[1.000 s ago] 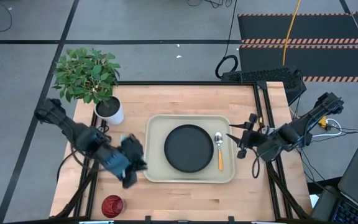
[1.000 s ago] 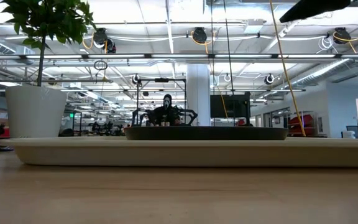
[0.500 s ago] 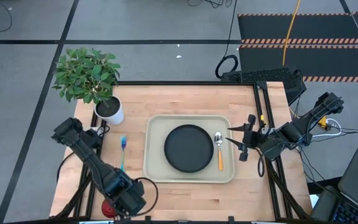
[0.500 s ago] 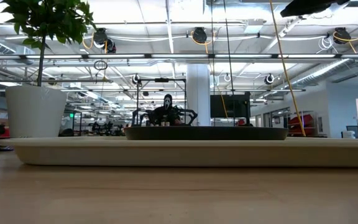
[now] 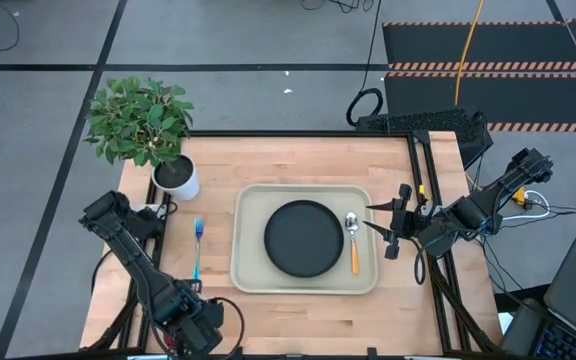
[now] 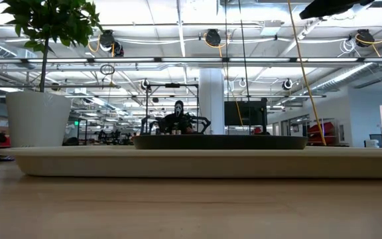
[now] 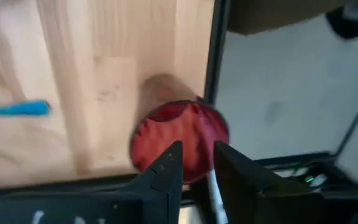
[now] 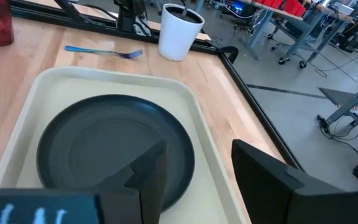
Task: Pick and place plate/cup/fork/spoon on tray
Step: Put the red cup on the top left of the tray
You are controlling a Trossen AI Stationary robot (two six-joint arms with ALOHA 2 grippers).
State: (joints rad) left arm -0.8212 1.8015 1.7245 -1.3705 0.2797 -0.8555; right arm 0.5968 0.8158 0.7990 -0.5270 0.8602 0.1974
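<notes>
High view: one tray (image 5: 243, 205) holds one plate (image 5: 303, 238) and one spoon (image 5: 353, 243) beside it. One fork (image 5: 197, 247) lies on the table left of the tray. The left gripper (image 5: 190, 328) is at the table's near left corner; the right gripper (image 5: 386, 230) waits at the tray's right edge.

Low view: the plate (image 6: 219, 141) sits on the tray (image 6: 197, 161).

Left wrist view: the fingers (image 7: 168, 171) are parted just above one cup (image 7: 179, 137), holding nothing.

Right wrist view: the fingers (image 8: 263, 171) are spread and empty above the plate (image 8: 114, 149).
</notes>
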